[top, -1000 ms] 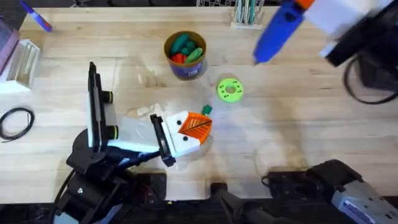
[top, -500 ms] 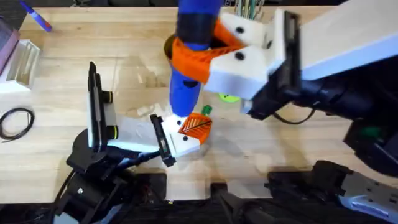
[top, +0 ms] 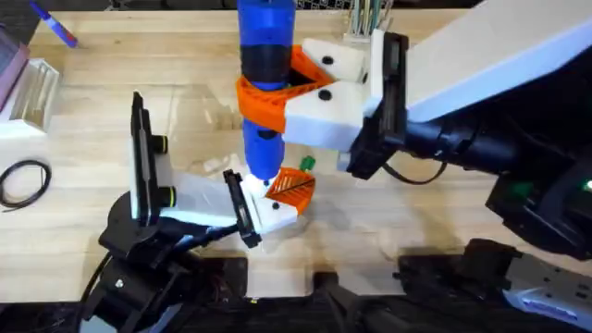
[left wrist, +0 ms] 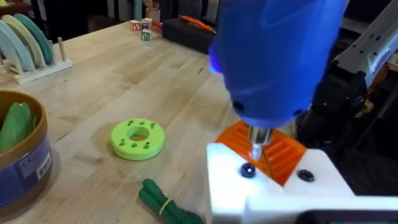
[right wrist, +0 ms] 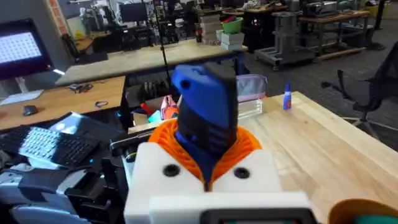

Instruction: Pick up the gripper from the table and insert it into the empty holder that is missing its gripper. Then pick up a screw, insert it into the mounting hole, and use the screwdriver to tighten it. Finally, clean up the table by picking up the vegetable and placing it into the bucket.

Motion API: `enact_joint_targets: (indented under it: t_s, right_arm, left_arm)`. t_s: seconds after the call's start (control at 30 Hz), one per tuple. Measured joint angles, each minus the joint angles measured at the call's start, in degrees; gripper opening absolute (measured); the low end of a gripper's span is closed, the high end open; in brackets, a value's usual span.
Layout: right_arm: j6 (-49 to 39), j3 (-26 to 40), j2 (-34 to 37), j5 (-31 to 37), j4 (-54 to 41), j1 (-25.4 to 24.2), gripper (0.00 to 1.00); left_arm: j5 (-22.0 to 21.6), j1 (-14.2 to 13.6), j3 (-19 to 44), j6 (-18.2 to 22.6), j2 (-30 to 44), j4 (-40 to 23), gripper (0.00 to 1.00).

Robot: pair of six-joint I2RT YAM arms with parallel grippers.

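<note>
My right gripper is shut on the blue screwdriver, which stands nearly upright; the right wrist view shows the screwdriver between the orange pads. Its bit points down onto the white gripper with the orange ribbed pad sitting at the end of the left arm. The tip is next to a dark screw in the white body. A green vegetable lies just beyond it, seen also as the vegetable on the wood. The bucket holds another green piece.
A green disc lies on the table between bucket and gripper. A dish rack stands farther off. A clear box and a black cable loop are at the left edge, the dish rack at the back.
The right arm swung in from the far right with the screwdriver and turned it upright. Its tip has come down onto the white gripper at the left arm.
</note>
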Motion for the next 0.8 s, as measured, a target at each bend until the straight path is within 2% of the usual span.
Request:
enact_joint_targets:
  t_s: [0.8]
  right_arm:
    - [0.20,0.00,2.12,0.02,-0.63,0.00,0.021]
  left_arm:
    - [0.00,0.00,0.00,0.00,0.02,-0.02,0.004]
